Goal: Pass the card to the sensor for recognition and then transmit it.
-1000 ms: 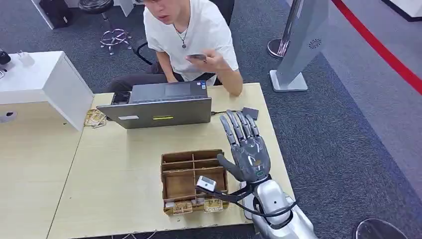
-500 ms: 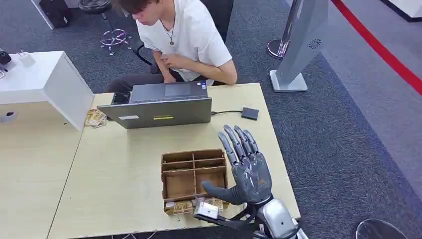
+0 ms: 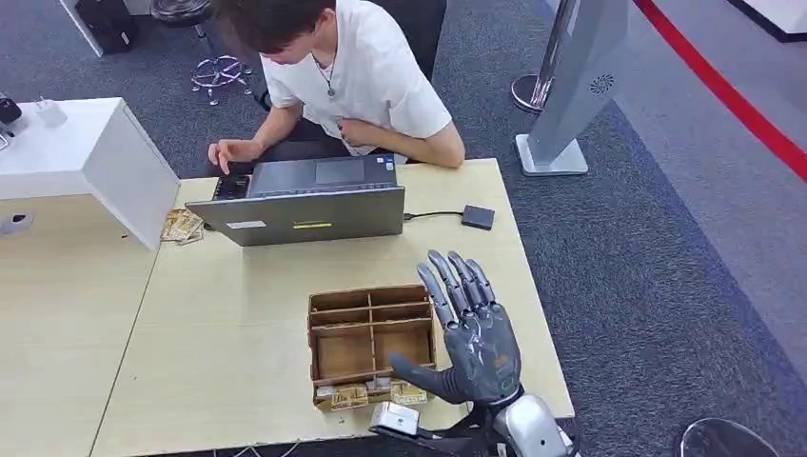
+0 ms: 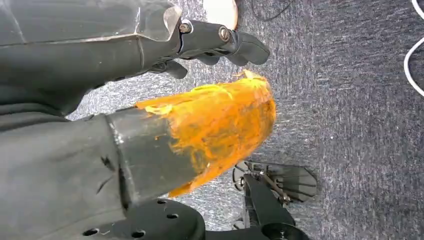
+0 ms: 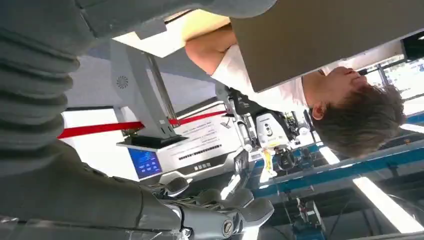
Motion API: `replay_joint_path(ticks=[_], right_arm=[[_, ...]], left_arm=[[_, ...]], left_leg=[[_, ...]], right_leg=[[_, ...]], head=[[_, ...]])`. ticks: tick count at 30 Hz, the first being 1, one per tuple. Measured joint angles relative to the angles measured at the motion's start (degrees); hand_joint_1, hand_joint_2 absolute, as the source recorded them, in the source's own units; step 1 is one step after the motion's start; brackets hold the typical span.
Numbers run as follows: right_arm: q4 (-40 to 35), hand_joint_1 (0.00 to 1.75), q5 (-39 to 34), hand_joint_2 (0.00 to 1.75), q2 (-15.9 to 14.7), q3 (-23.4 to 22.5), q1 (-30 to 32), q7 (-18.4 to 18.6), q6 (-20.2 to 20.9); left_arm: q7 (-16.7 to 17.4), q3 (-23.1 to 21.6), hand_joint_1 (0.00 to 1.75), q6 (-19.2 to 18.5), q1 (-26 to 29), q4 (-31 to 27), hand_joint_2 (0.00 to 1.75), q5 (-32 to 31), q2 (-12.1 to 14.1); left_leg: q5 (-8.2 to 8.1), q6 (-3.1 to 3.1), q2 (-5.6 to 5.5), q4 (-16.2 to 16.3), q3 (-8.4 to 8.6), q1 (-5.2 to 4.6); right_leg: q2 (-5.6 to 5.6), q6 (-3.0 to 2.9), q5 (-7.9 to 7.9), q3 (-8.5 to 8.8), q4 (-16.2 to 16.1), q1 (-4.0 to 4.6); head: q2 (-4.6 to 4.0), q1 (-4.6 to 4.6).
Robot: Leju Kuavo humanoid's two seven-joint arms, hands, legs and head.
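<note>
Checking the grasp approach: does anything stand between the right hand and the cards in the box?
Nothing visible does. The right hand is open beside the wooden box, its thumb near the front row where the cards lie.

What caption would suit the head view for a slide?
Robot's open right hand hovers beside a wooden divided box on a table, while a person works at a laptop.
</note>
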Motion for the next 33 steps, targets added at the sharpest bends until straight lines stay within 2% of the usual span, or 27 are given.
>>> replay_joint_path(ticks=[11,20,33], right_arm=[[6.71,0.00,2.77,1.75,0.00,2.49,-2.19,2.73,0.15],[12.92,0.00,2.86,1.75,0.00,5.22,-5.39,4.13,1.90],[17.68,0.02,2.07,1.75,0.00,6.51,-8.33,5.92,4.33]], left_arm=[[0.59,0.02,0.00,-0.44,0.03,0.00,0.00,-0.85,0.24],[0.57,0.02,0.00,-0.70,0.01,0.00,0.00,-1.60,0.28],[0.52,0.02,0.00,-1.11,0.02,0.00,0.00,-2.03,0.35]], left_leg=[[0.00,0.00,0.00,0.00,0.00,0.00],[0.01,0.00,0.00,0.00,0.00,0.00],[0.01,0.00,0.00,0.00,0.00,0.00]], right_leg=[[0.00,0.00,0.00,0.00,0.00,0.00],[0.00,0.00,0.00,0.00,0.00,0.00],[0.00,0.00,0.00,0.00,0.00,0.00]], head=[[0.00,0.00],[0.00,0.00],[0.00,0.00]])
